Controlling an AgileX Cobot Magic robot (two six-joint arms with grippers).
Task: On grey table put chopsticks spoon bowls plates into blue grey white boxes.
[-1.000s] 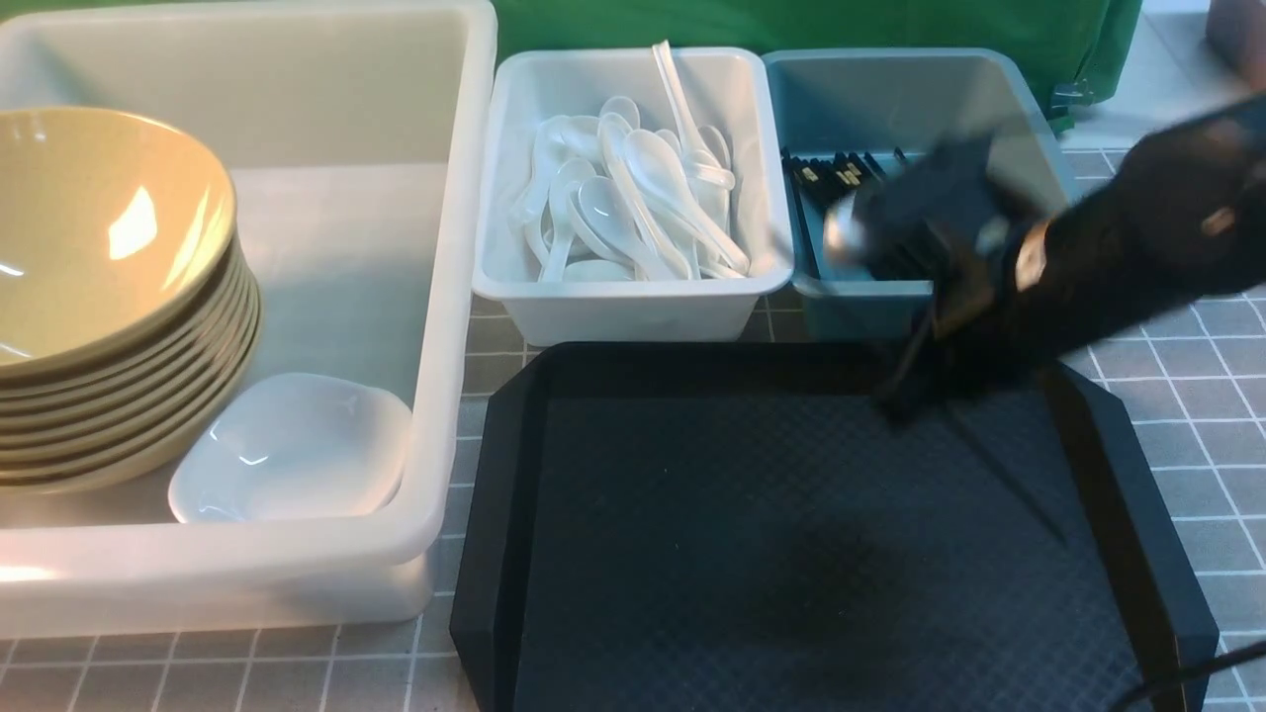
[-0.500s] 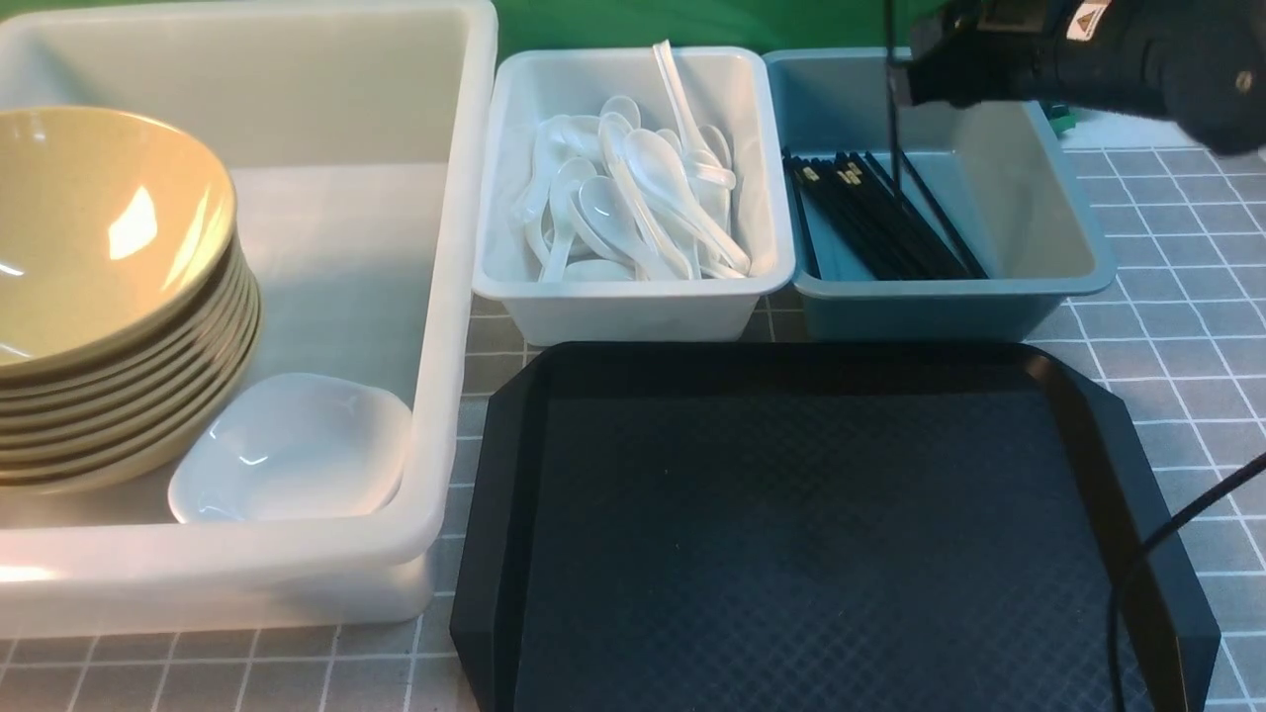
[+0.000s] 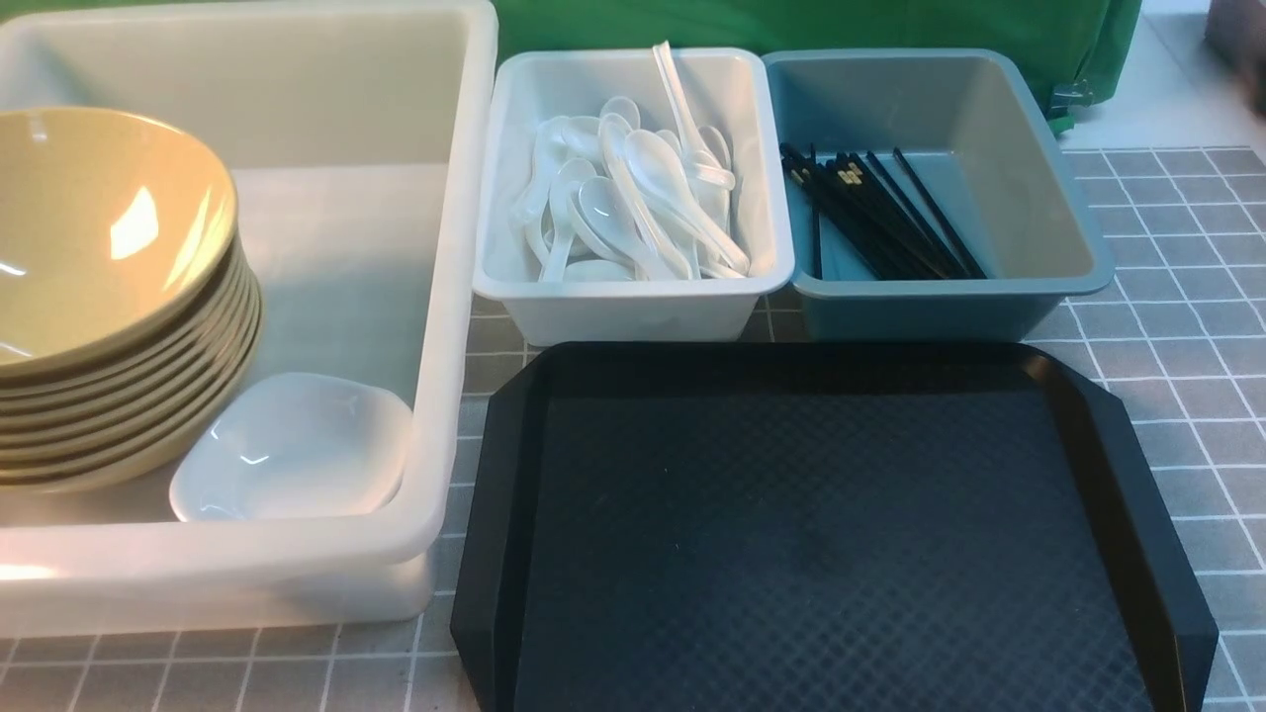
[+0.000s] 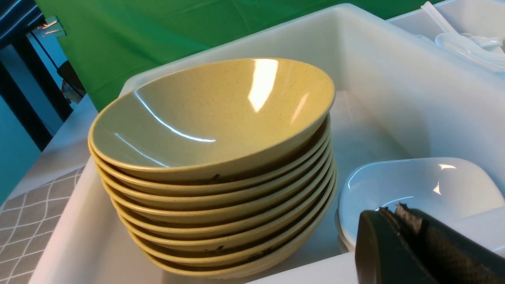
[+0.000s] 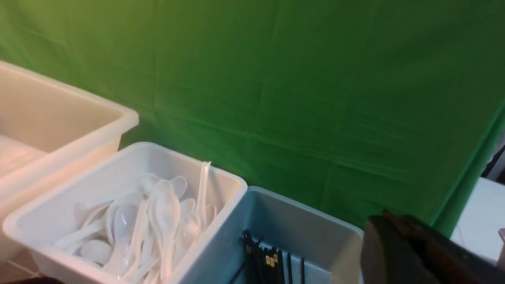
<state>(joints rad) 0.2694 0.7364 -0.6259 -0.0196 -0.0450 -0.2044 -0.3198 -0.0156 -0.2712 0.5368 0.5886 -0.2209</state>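
A stack of several tan bowls (image 3: 99, 227) (image 4: 213, 118) stands in the large white tub (image 3: 455, 297), with white plates (image 3: 292, 450) (image 4: 418, 185) beside it. Several white spoons (image 3: 633, 198) (image 5: 158, 213) lie in the small white bin (image 3: 633, 307). Black chopsticks (image 3: 880, 218) (image 5: 268, 260) lie in the blue-grey bin (image 3: 920, 311). My left gripper (image 4: 390, 210) is shut and empty, just over the tub's near rim in front of the plates. My right gripper (image 5: 388, 216) is shut and empty, raised near the blue-grey bin's corner. Neither arm shows in the front view.
A black textured tray (image 3: 811, 534) with nothing on it lies on the grey table (image 3: 1187, 326) in front of the two small bins. A green cloth (image 5: 276, 79) hangs behind the bins.
My right arm swung from over the tray up above the blue-grey bin with chopsticks, let them drop in, shut, and left the front view to the right. The left gripper stayed shut.
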